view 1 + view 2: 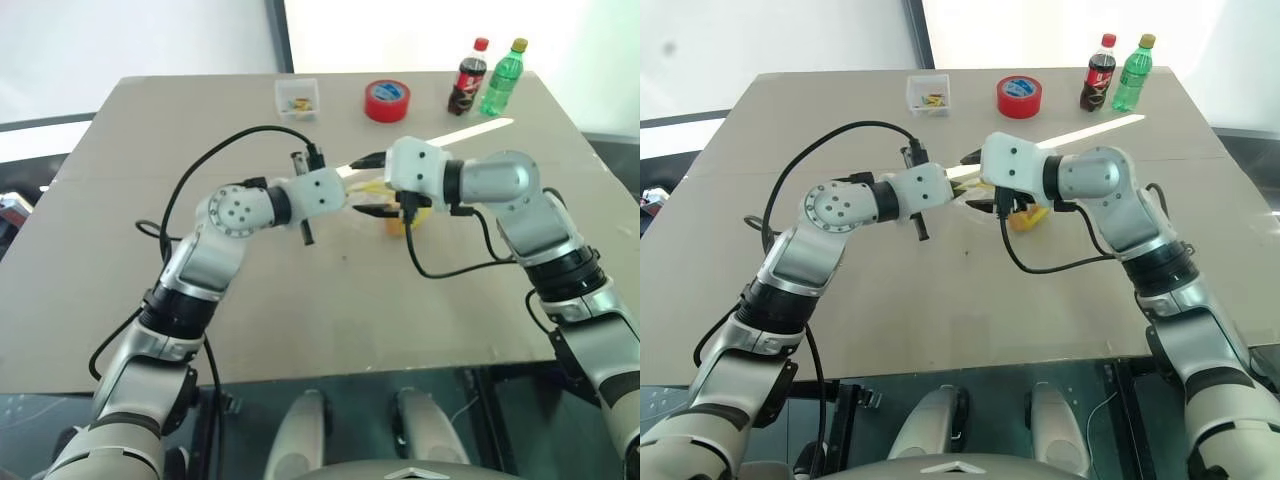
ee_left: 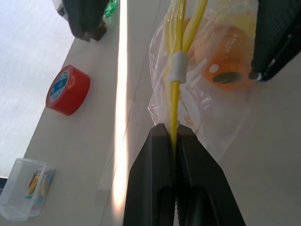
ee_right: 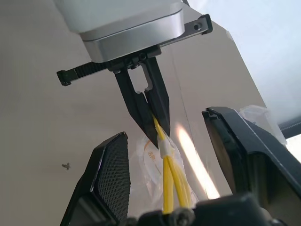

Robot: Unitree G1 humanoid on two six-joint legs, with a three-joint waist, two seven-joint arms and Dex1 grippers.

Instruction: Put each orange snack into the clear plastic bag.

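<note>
1. Seemingly near completion: at least one orange snack (image 2: 225, 70) is already sitting inside the clear plastic bag (image 2: 207, 101); whether the second is in there too cannot be told, though no loose snack is showing on the counter (image 1: 300, 320).
2. Clear plastic bag: hanging above mid-counter between the two arms, its yellow drawstring running from the left gripper (image 2: 175, 134) to the bag.
3. Left gripper: jaws pressing together, pinching the yellow drawstring at one end.
4. Right gripper (image 3: 167, 155): jaws standing spread, straddling the drawstring without gripping it.
5. Small clear box (image 1: 298, 98): sitting at the far edge, holding tiny yellow bits.
6. Red tape roll (image 1: 386, 101), cola bottle (image 1: 467, 78), green bottle (image 1: 503, 78): standing at the far edge, well apart from the bag.
</note>
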